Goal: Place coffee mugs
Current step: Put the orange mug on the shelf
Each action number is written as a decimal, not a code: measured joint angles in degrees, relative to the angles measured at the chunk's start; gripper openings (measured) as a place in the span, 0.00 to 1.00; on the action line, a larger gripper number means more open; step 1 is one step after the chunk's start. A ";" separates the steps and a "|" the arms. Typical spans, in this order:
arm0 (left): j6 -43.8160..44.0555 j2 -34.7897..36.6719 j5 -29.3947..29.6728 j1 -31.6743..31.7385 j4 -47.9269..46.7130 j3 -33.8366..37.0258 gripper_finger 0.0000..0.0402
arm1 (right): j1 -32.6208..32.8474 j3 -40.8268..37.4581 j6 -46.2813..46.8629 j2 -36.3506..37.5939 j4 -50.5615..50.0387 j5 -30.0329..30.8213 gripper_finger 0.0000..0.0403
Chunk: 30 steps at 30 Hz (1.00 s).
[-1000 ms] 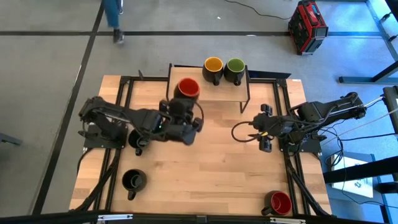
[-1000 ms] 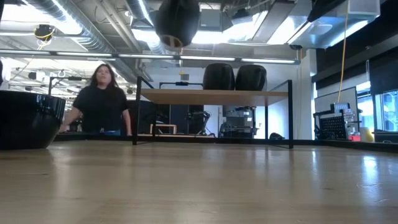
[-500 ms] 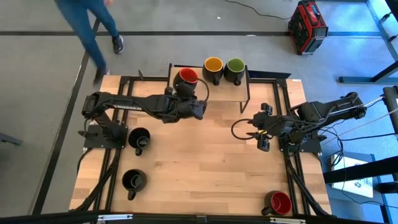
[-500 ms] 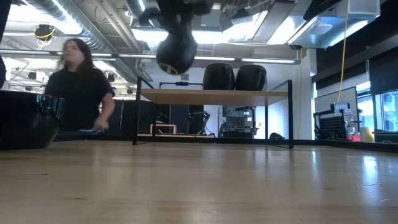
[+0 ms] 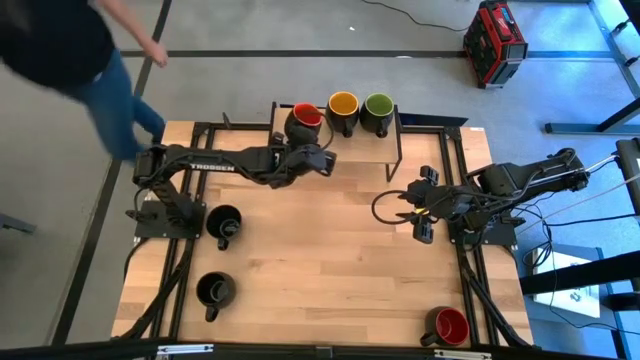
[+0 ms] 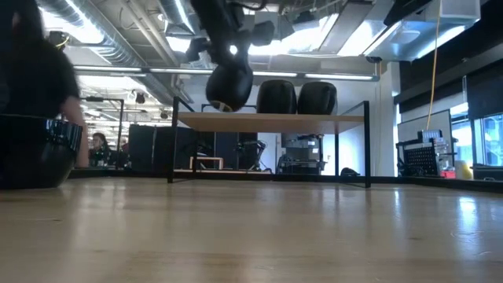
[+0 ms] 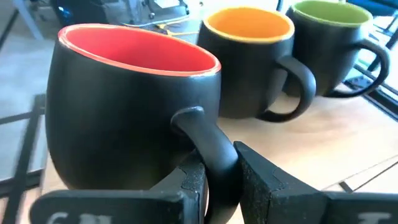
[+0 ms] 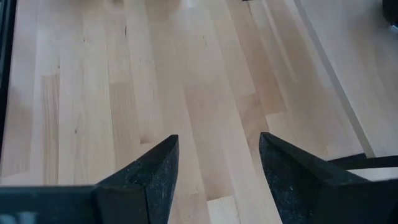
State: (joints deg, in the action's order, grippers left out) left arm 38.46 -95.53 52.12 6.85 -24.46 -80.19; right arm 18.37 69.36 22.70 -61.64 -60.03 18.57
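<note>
While I watched over the last second, my left arm moved the red mug (image 5: 305, 122) from the shelf's left front end a little farther over the shelf (image 5: 385, 150), and it now hangs over the shelf's left end, just beside the yellow mug (image 5: 343, 108) and in line with the green mug (image 5: 378, 108) — so the carry is nearly over and the set-down is what's left, as I judge it. In the low view the red mug's base sits a little above the shelf board, so I don't count it as landed yet. The left gripper (image 7: 217, 177) has its fingers drawn narrow on the mug's handle, one pad on each side, with the mug body upright ahead of the fingers and the handle pointing back toward the wrist. My right gripper (image 5: 415, 215) waits over the table's right side with its fingers spread wide and nothing between them. Three mugs remain on the table: two black ones (image 5: 224, 222) near the left arm's base and a second red-lined one (image 5: 447, 325) at the near right corner. A person (image 5: 70, 60) has also walked in beside the table's far left corner — worth my eye.
</note>
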 joint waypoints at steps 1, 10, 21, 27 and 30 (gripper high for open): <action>-0.90 0.19 -0.88 0.51 1.75 0.95 0.13 | 0.00 0.00 0.00 0.00 0.00 0.00 0.52; -6.89 1.58 -6.02 5.37 18.04 6.98 0.13 | 0.00 0.00 0.69 -0.01 0.02 0.53 0.52; -13.51 1.61 -11.95 10.48 21.07 7.11 0.10 | 0.00 0.00 1.82 0.01 0.13 0.52 0.52; -14.79 1.60 -15.06 12.37 23.12 7.11 0.09 | 0.00 0.00 2.57 0.00 0.13 0.55 0.52; -15.64 1.57 -16.63 12.14 24.92 7.11 0.09 | 0.00 0.00 2.58 0.01 0.13 0.54 0.52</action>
State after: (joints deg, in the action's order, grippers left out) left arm 22.82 -93.95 35.50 18.99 0.46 -73.08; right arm 18.37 69.36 25.28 -61.63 -59.90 19.11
